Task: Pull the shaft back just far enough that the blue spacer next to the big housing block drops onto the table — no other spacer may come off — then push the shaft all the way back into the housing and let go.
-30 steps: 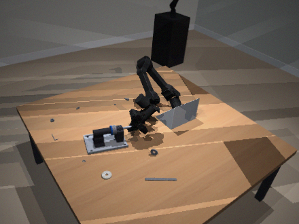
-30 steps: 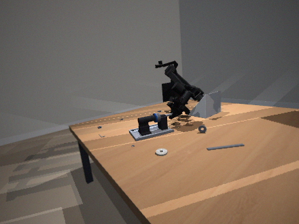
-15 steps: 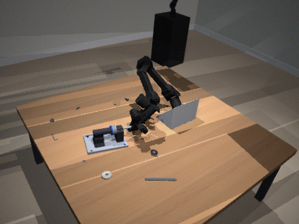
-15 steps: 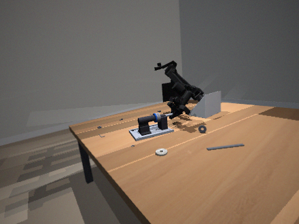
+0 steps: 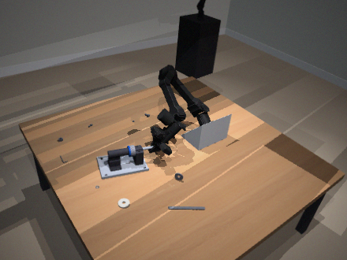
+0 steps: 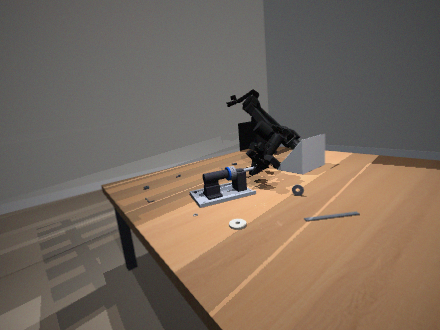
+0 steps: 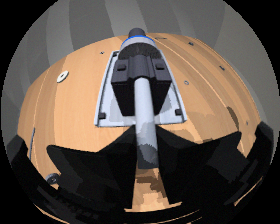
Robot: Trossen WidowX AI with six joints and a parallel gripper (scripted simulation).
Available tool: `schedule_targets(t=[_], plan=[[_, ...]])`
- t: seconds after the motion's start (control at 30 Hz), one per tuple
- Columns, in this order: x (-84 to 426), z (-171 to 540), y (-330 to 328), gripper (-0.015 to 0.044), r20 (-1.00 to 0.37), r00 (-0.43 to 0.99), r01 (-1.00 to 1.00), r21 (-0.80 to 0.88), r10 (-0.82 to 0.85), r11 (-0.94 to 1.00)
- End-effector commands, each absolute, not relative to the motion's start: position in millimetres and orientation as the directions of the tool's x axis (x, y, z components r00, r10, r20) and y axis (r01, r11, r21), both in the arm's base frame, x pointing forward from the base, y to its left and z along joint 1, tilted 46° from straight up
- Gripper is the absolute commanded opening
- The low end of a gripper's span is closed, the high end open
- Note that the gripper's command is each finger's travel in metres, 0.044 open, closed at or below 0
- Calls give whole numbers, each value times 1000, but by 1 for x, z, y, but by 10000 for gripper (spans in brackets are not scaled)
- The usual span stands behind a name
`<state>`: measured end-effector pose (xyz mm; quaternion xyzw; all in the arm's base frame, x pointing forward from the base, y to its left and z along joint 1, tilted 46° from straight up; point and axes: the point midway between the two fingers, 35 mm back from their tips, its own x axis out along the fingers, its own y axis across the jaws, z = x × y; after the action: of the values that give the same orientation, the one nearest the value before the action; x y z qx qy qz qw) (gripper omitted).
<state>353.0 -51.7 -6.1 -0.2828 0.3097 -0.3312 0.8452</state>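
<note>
My gripper point(image 5: 154, 148) point(image 6: 254, 170) point(image 7: 143, 127) is shut on the free end of the light grey shaft point(image 5: 147, 148) point(image 6: 248, 169) point(image 7: 145, 100). The shaft runs through the dark support block point(image 5: 139, 157) point(image 6: 241, 181) point(image 7: 160, 80) toward the black housing block point(image 5: 114, 162) point(image 6: 212, 188) with its long tube. The blue spacer point(image 5: 128, 150) point(image 6: 229, 173) point(image 7: 137, 37) sits up in line with the shaft, against the housing's tube. Grey and dark spacers point(image 5: 133, 150) point(image 6: 234, 172) fill the gap between it and the support. The shaft's inner end is hidden.
The grey base plate point(image 5: 126, 172) point(image 6: 231, 196) point(image 7: 104, 112) carries both blocks. A white ring point(image 5: 124, 201) point(image 6: 237, 224) point(image 7: 62, 76), a dark ring point(image 5: 178, 176) point(image 6: 298, 190) and a grey bar point(image 5: 186, 208) point(image 6: 332, 216) lie in front. A grey panel point(image 5: 214, 133) point(image 6: 313, 153) stands beside the arm's base.
</note>
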Motion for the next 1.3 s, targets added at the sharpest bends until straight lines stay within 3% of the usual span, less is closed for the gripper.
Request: schedule_targets(t=[0.0,1.27], plan=[[351,-7,-52,0,-337,587,384,-685,-736,620],[348,-8,-51,0,-337,587,384,-685,-736,620]])
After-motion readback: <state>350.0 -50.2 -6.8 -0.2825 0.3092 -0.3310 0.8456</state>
